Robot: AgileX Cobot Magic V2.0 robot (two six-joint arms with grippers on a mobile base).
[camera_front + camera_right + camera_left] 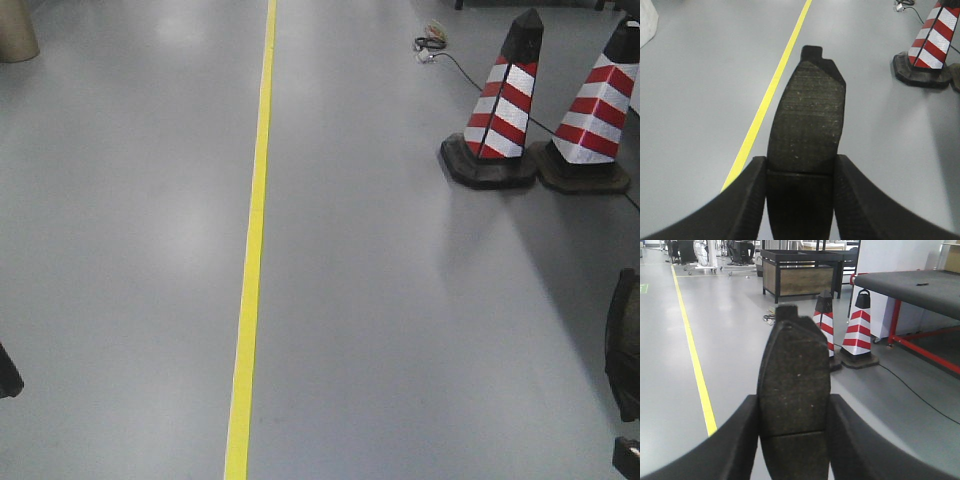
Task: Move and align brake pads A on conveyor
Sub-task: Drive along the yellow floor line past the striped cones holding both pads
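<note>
In the left wrist view my left gripper (pixel 794 400) is shut on a brake pad A (pixel 795 365), a dark grey curved oblong with a thin groove across it, held upright above the grey floor. My right gripper (pixel 801 160) is likewise shut on another brake pad A (pixel 807 120), its notched end pointing away from me. The conveyor (pixel 920 290), a dark grey felt-like belt on a red frame, stands off to the upper right in the left wrist view, well away from the gripper. A small dark object (pixel 922 284) lies on it, too small to identify.
Two red-and-white striped cones (pixel 497 110) (pixel 590 110) stand on the floor at the right, with a black cable (pixel 440 45) trailing behind them. A yellow floor line (pixel 255 230) runs away from me. A black-framed wooden bench (pixel 800 275) stands further back.
</note>
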